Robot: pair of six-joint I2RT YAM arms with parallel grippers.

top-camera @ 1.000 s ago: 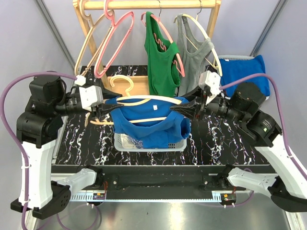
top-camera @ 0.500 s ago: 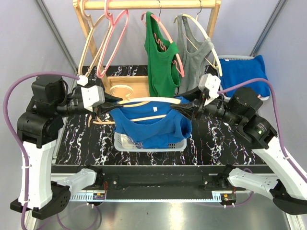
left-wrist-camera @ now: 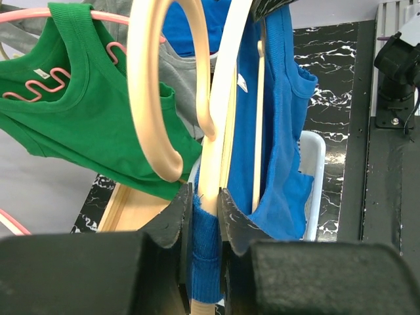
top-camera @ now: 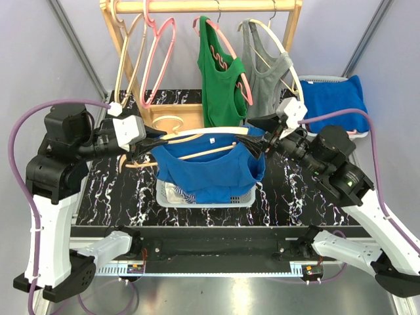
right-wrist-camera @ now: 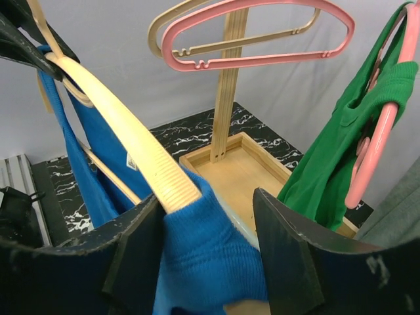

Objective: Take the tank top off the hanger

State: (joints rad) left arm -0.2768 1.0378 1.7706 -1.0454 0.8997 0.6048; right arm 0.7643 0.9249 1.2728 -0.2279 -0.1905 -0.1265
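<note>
Left hand (left-wrist-camera: 205,197) grips narrow on the left end of the cream hanger (top-camera: 197,135), with the left strap of the blue tank top (top-camera: 210,174) pinched between its fingers and the hanger arm. Right hand (right-wrist-camera: 205,207) stands wide: its jaws bracket the hanger's right end, where the other strap lies bunched over the tip, without clamping it. Hanger and tank top hang between the two hands, above the white basket (top-camera: 172,197) on the marbled surface (top-camera: 295,190). The garment's lower edge reaches the basket.

Step in hand, as judged: free the right strap.

1. Close the right hand on fabric only, just below the hanger tip. A grip that includes the hanger would lock the strap in place.
2. Draw the strap outward and off the tip, along the line of the arm, with the left hand holding the hanger level.
3. Note that the left grip traps the left strap. That strap probably cannot slide off until the grip shifts onto bare hanger.
4. Avoid the green top (top-camera: 220,79) on the rack behind.
</note>
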